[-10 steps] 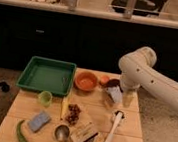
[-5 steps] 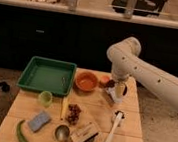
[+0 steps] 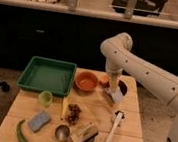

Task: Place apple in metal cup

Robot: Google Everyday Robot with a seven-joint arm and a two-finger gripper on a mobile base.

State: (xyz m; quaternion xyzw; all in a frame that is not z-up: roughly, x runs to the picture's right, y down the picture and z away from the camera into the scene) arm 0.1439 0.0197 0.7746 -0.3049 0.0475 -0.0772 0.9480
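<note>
The apple [image 3: 104, 81] is a small orange-red fruit on the wooden table [image 3: 132, 138], just right of the orange bowl. My gripper [image 3: 113, 93] hangs from the white arm, pointing down, just right of and slightly in front of the apple, well above the table top. I cannot tell whether it touches the apple. The metal cup [image 3: 62, 132] is a small round silver-grey cup near the table's front edge, left of a tan block and far from the gripper.
A green tray [image 3: 47, 75] lies at the back left, with the orange bowl [image 3: 87, 80] beside it. A dark round object [image 3: 124, 86] sits right of the gripper. Also on the table are a light green cup [image 3: 45, 97], a berry cluster [image 3: 72, 113], a white brush [image 3: 112, 131], a blue sponge [image 3: 39, 120] and a green vegetable [image 3: 21, 133].
The arm's elbow has swung left over the table. The gripper has shifted a little left, towards the apple. The objects on the table have not moved.
</note>
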